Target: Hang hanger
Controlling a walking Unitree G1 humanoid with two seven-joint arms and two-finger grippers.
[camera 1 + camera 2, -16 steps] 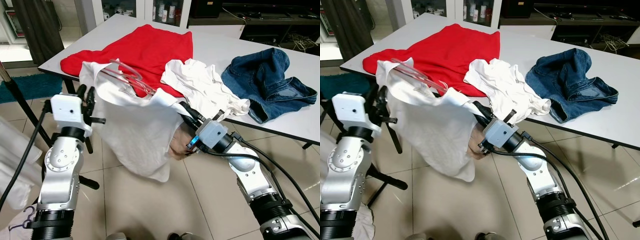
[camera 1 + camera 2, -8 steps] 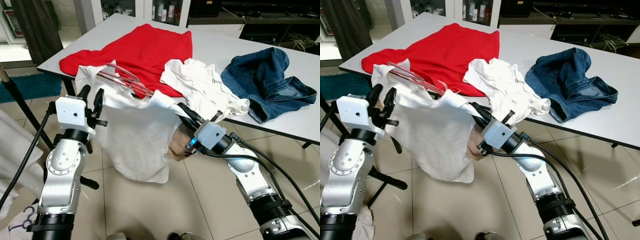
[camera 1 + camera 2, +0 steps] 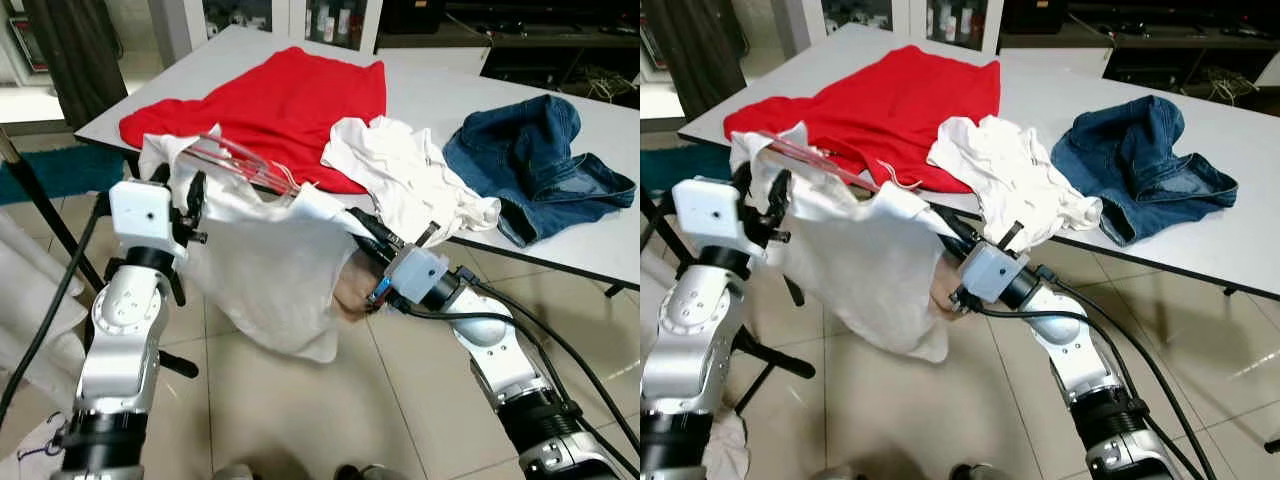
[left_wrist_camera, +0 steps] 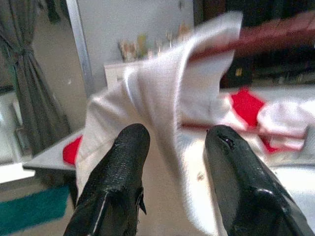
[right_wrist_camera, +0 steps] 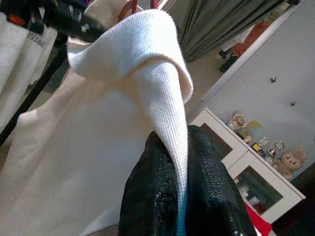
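Observation:
A white shirt (image 3: 270,270) hangs spread between my two grippers in front of the table. A clear, reddish hanger (image 3: 243,160) sticks out of its upper edge, tilted up toward the left. My right gripper (image 3: 354,218) is shut on the shirt's right shoulder, and the cloth is pinched between its fingers (image 5: 162,177). At the shirt's left shoulder my left gripper (image 3: 182,192) is open. Its fingers (image 4: 123,162) stand apart with white cloth draped just ahead of them and the hanger (image 4: 266,37) blurred beyond.
The white table (image 3: 440,85) behind holds a red shirt (image 3: 280,95), a crumpled white garment (image 3: 400,170) and blue jeans (image 3: 535,155). A black stand leg (image 3: 40,205) and pale cloth (image 3: 25,300) are at my left, with a teal rug (image 3: 60,170) beyond. Tiled floor lies below.
My left gripper has spread its fingers and pushed into the shirt's left shoulder. That corner and the hanger have shifted left. The right gripper has kept its hold.

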